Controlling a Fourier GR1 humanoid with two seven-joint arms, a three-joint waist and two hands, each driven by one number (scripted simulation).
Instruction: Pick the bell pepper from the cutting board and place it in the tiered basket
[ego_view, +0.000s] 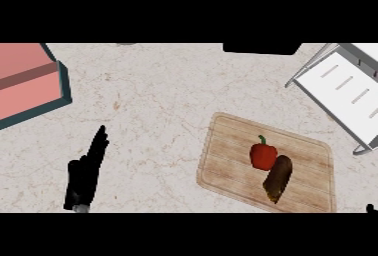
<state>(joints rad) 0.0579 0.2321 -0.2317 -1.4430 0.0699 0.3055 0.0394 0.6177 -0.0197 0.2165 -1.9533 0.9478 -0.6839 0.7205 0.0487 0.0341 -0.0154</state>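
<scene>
Left hand (85, 172) at lower left, fingers straight, open, holding nothing. Bell pepper (263, 155) well right of those fingertips, on cutting board (229, 150), touching brown oblong item (278, 179), possibly sausage. Right hand (371, 208) barely at lower-right edge; finger state unclear. Tiered basket (347, 90) upper right.

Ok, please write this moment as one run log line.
bell pepper: on cutting board | left hand: open, apart | right hand: barely visible | tiered basket: no pepper

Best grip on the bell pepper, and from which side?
Probably the bell pepper body, from above and its left: the brown vegetable touches its lower right, and the stem points away up the cutting board. Right hand is nearest.
</scene>
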